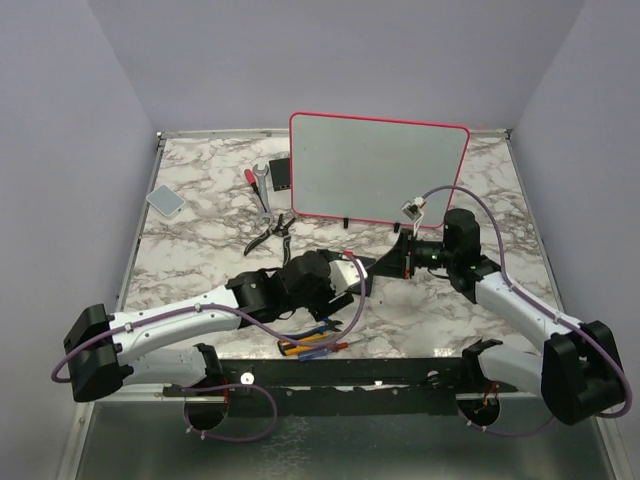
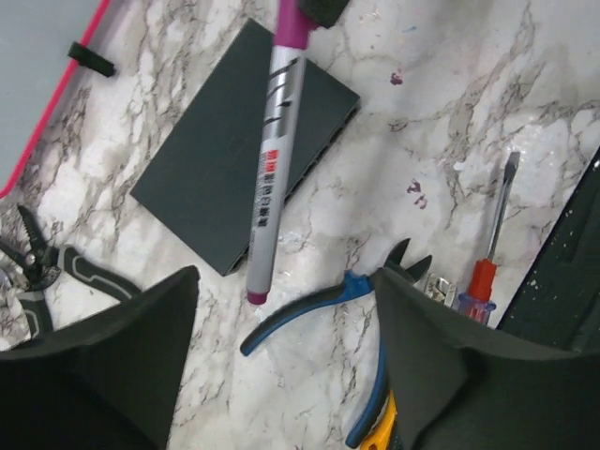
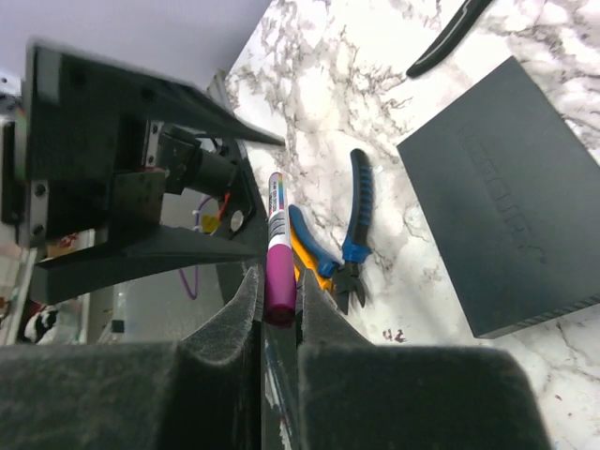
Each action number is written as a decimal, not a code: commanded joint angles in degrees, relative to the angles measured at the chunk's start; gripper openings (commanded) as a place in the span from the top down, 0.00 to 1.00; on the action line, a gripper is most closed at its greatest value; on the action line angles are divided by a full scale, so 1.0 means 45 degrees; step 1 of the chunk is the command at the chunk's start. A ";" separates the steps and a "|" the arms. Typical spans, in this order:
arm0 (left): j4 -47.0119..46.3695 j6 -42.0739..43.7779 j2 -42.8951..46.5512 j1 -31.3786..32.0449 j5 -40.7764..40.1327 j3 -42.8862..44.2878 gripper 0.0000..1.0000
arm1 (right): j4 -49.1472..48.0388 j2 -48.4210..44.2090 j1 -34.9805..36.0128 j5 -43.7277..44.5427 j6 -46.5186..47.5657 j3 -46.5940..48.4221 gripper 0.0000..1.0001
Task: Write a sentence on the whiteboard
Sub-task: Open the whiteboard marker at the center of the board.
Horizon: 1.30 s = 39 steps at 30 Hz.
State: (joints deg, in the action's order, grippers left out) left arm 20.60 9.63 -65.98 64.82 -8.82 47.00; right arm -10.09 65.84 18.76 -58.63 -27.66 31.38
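Magenta-capped cylindrical marker (image 3: pixel 279 272) sits pinched, seemingly snugly, in right gripper's (image 3: pixel 279 305) matte jaws.

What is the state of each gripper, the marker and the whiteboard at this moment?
left gripper: open, around the marker without touching it
right gripper: shut on the marker's magenta end
marker: in the air, held by the right gripper only
whiteboard: standing upright, no writing visible
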 commanded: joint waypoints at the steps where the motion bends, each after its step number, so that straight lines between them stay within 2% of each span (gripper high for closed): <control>1: -0.0623 -0.0960 0.1298 -0.1275 0.1311 0.0224 0.13 | -0.2582 -0.0819 0.0030 0.1194 -0.1176 -0.0746 1.00; 5: -0.2841 -0.3208 0.2791 -0.3853 0.4015 -0.0133 0.02 | -0.5664 -0.1368 0.0049 0.1725 -0.3136 -0.1404 1.00; 8: -0.5456 -0.6074 0.3469 -0.5313 0.4867 -0.0541 0.01 | -0.8829 -0.1286 0.0043 0.1686 -0.5152 -0.1715 1.00; 12: -0.8931 -0.9780 0.3787 -0.6063 0.5306 -0.1264 0.01 | -1.3101 -0.0435 0.0034 0.1187 -0.7801 -0.1612 1.00; 15: -1.1255 -1.1737 0.3662 -0.6269 0.6024 -0.1749 0.01 | -1.5536 0.0323 0.0033 0.1193 -0.9178 -0.1393 1.00; 19: -1.1824 -1.2581 0.3162 -0.6319 0.7090 -0.1602 0.01 | -1.6898 0.0929 0.0062 0.1271 -0.9823 -0.0829 1.00; 26: -1.2037 -1.3289 0.2745 -0.6334 0.7969 -0.1751 0.01 | -1.6502 0.0876 0.0160 0.1434 -0.9439 -0.0369 1.00; 31: -1.1765 -1.3361 0.2362 -0.6321 0.8356 -0.1520 0.02 | -1.3798 0.0561 0.0283 0.1219 -0.7997 0.0247 1.00; 34: -1.1086 -1.3113 0.2113 -0.6321 0.8671 -0.1168 0.08 | -1.2400 0.0221 0.0303 0.1114 -0.7177 0.0510 1.00; 39: -0.9774 -1.2339 0.2063 -0.6332 0.8663 -0.0694 0.25 | -1.0672 -0.0022 0.0303 0.0808 -0.6303 0.0860 1.00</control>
State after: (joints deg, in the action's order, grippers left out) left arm -27.57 -48.71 -56.82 36.71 27.70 40.58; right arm -66.37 67.00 19.81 -53.23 -61.14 33.10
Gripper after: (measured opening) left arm 0.813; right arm 0.086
